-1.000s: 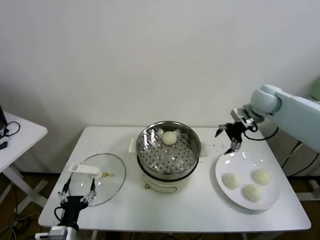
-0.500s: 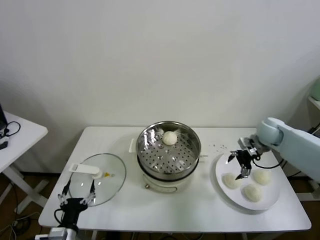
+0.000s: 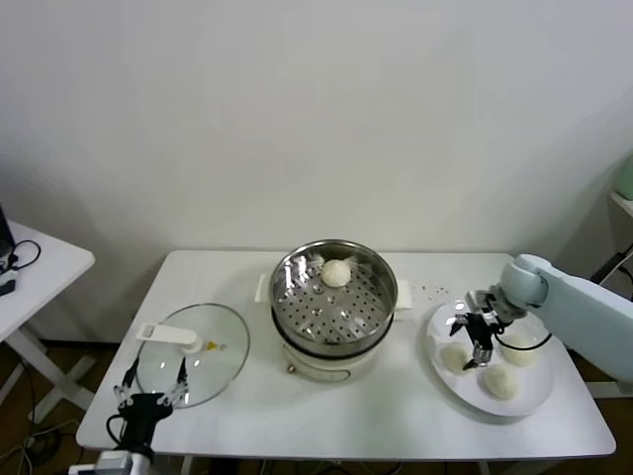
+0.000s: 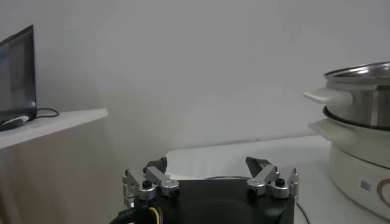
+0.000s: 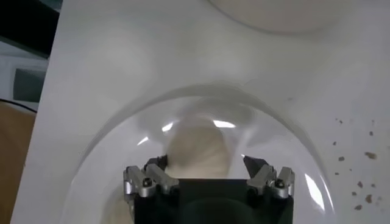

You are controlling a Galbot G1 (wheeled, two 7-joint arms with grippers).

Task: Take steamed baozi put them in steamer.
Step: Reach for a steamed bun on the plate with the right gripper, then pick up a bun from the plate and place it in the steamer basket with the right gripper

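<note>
I have the right gripper (image 3: pixel 469 334) spread wide, hanging just above the leftmost of the steamed baozi (image 3: pixel 454 358) on the white plate (image 3: pixel 529 401) at the lower right of the head view. In the right wrist view that bun (image 5: pixel 196 150) sits between the open fingertips (image 5: pixel 254 163), nothing clamped yet.

My worry is the grip itself. The dough looks soft and domed, so if I close too high the bun could squirt out sideways and roll across the plate; if I squeeze too hard, I may dent or tear it. The other two buns (image 3: pixel 518 348) lie close by on the same plate, and a fingertip coming down off-centre could nudge one toward the rim. The plate looks glossy, so it may also slide on the table (image 3: pixel 396 416) if I press down on it.

The steamer (image 3: pixel 334 289), in the middle of the head view, holds a single bun (image 3: pixel 336 272) near its far rim; the rest of the perforated floor is bare. The plate carries three. The carry across could clip the steel rim if I travel too low.

The left gripper (image 3: pixel 150 385) is parked at the lower left, fingers apart and holding nothing, beside the glass lid (image 3: pixel 198 358) lying flat on the table.
</note>
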